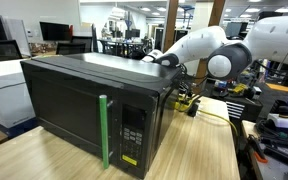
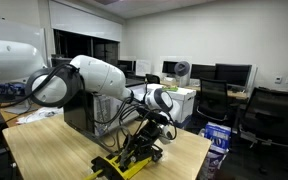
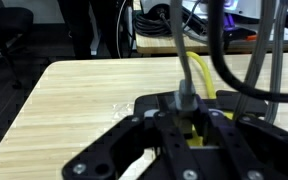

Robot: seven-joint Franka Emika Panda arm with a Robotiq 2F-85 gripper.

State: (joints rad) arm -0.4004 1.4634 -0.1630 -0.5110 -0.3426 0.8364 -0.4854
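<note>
My gripper (image 3: 184, 122) hangs low over the wooden table (image 3: 74, 100), behind a black microwave (image 1: 84, 100). In the wrist view its black fingers (image 3: 154, 125) are shut on a grey cable (image 3: 184, 95) that runs up out of the picture. A yellow cable (image 3: 199, 65) lies on the table just beyond the jaws. In an exterior view the gripper (image 2: 156, 122) sits above a yellow-and-black object (image 2: 124, 165) at the table's near edge, with dark cables hanging between them. The white arm (image 1: 214, 50) reaches over the microwave's back corner, and the gripper itself is mostly hidden there.
The microwave has a green door handle (image 1: 104, 130). Black office chairs (image 2: 269, 110), monitors (image 2: 234, 72) and a blue box (image 2: 216, 135) on the floor stand beyond the table. A desk with clutter (image 1: 274, 130) is beside the table.
</note>
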